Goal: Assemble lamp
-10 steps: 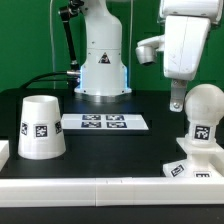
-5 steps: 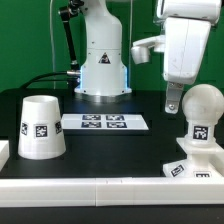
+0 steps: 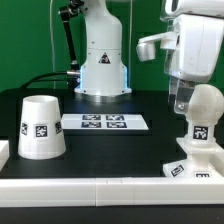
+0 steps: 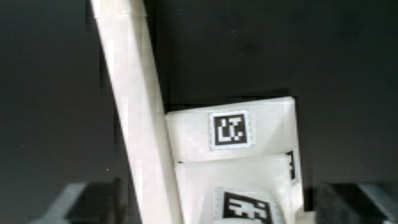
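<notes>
The white bulb post (image 3: pixel 206 112) stands upright on the flared square base (image 3: pixel 192 160) at the exterior view's right, both with square tags. The cone shade (image 3: pixel 42 127) stands alone at the exterior view's left, wide end down. My gripper (image 3: pixel 188 100) hangs over the bulb post's round top, with one finger (image 3: pixel 178 98) showing beside it. In the wrist view the gripper (image 4: pixel 214 216) is open. Its dark fingers (image 4: pixel 80 205) stand on either side of the tagged bulb post (image 4: pixel 240 205), not touching it, with the base (image 4: pixel 231 128) beyond.
The marker board (image 3: pixel 104 122) lies mid-table in front of the glossy robot pedestal (image 3: pixel 102 60). A white rail (image 3: pixel 100 186) runs along the table's front edge and shows as a slanted bar in the wrist view (image 4: pixel 134 110). A small white block (image 3: pixel 3 150) sits at the far left.
My gripper has opened over the bulb post. The lamp parts have not moved.
</notes>
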Robot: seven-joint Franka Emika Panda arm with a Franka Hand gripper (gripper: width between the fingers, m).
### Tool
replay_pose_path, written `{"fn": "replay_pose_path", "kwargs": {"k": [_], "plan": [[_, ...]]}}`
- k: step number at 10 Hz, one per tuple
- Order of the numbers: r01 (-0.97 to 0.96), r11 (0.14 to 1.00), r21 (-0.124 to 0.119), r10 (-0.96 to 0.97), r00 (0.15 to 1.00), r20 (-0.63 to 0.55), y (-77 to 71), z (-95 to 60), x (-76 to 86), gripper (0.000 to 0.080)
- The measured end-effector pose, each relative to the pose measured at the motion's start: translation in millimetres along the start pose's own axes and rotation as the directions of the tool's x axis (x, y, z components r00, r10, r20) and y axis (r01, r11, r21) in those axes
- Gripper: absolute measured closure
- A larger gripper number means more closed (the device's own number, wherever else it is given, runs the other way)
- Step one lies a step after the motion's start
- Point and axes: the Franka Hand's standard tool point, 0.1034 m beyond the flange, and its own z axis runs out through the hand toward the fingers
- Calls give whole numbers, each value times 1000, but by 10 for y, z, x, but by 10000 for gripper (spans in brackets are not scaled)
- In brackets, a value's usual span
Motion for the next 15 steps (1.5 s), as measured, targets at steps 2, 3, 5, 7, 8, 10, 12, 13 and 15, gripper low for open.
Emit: {"fn": "replay_pose_path", "kwargs": {"k": [2,3,5,7,8,10,12,13,15], "plan": [[-8,1000,-3,8,1000,-2,11,-18,30,118],[-16,1000,-3,16,1000,-5,-1,-21,71,103],[-26,1000,2,26,1000,-13,-53,-6,188,101],[-23,1000,11,23,1000,-20,-117,21,315,101],[-29,1000,12,29,999,-22,-127,23,340,101],[-36,999,13,36,999,-23,-129,22,356,101],[-45,999,15,46,999,-21,-116,17,359,101],[-49,999,16,49,999,-21,-114,23,347,101],[-57,998,18,57,998,-19,-104,40,299,222]]}}
